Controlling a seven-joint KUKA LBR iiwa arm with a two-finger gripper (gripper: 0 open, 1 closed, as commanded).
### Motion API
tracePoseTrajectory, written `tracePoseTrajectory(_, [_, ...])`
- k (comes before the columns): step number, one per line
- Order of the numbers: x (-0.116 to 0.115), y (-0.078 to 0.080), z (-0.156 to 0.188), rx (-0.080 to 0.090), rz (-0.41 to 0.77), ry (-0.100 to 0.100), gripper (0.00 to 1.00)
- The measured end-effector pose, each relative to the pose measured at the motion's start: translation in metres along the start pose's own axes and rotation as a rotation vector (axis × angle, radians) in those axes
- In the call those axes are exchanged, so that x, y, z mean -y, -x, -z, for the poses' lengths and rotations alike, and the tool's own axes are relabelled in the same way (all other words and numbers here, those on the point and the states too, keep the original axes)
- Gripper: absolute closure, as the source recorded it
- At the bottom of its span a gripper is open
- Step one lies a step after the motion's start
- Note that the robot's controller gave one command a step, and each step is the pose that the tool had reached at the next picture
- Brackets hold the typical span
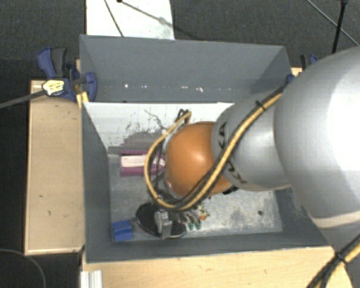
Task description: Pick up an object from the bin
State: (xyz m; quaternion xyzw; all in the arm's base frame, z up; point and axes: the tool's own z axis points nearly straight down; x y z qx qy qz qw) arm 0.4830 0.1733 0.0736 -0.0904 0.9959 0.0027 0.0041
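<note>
My gripper (165,222) is low near the front of the bin, its metal body showing just under the orange cover. It sits right on top of a flat black round thing (145,216) lying on the bin floor at front left. A small blue block (122,230) lies in the front left corner, a little to the left of the gripper. A purple and white box (132,164) rests against the left wall further back, partly hidden by the cover and cables.
The arm and its orange cover hide the middle and right of the bin floor. Bare grey floor shows at the front right.
</note>
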Motion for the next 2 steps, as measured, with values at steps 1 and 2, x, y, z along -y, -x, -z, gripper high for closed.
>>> tracePoseTrajectory(1, [-0.004, 0.000, 0.124, 0.001, -0.043, -0.002, 1.00])
tracePoseTrajectory(2, [-0.003, 0.011, 0.159, -0.002, -0.034, -0.004, 1.00])
